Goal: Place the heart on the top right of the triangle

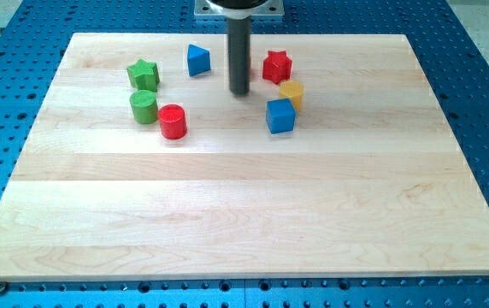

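The yellow hexagon lies at the upper middle of the wooden board, just below the red star and just above the blue cube. The blue triangle lies further left, near the view's top edge of the board. My tip rests on the board between them. It is right of and slightly below the triangle, and right in front of the reddish heart, touching neither. The rod hides most of the heart behind it.
A green star lies left of the triangle, with a green cylinder below it and a red cylinder to that one's right. Blue perforated table surrounds the board.
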You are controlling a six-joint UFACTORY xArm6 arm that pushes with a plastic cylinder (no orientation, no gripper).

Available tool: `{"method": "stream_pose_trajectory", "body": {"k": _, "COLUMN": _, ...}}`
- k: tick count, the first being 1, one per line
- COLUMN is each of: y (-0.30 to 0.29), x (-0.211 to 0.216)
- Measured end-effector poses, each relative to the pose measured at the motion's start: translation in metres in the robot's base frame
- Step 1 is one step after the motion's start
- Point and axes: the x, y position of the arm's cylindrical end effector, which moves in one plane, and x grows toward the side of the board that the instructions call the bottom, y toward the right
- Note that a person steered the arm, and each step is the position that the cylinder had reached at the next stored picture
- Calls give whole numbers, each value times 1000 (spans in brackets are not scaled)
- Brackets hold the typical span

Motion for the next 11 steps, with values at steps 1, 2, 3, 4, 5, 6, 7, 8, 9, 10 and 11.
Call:
{"method": "stream_pose_trajectory", "body": {"k": 1, "y": 34, "x": -1}}
{"method": "stream_pose_trajectory", "body": {"k": 2, "y": 65, "x": -23}}
{"method": "stream_pose_trajectory", "body": {"k": 3, "y": 42, "x": -53}}
{"method": "stream_pose_trajectory", "body": {"k": 4, "y": 34, "x": -5}}
{"method": "stream_pose_trajectory", "body": {"k": 5, "y": 15, "x": -25}}
{"method": "stream_pose_trajectory", "body": {"k": 6, "y": -8, "x": -55}}
{"method": "stream_pose_trajectory", "body": {"k": 7, "y": -29, "x": -60}}
{"method": "stream_pose_trajectory", "body": {"k": 8, "y": -45, "x": -56}}
{"method": "stream_pose_trajectory", "body": {"k": 9, "y": -48, "x": -37}}
{"method": "stream_pose_trajectory", "body": {"k": 10, "y": -72, "x": -38}}
{"method": "stream_pose_trajectory", "body": {"k": 11, "y": -84, "x": -41}}
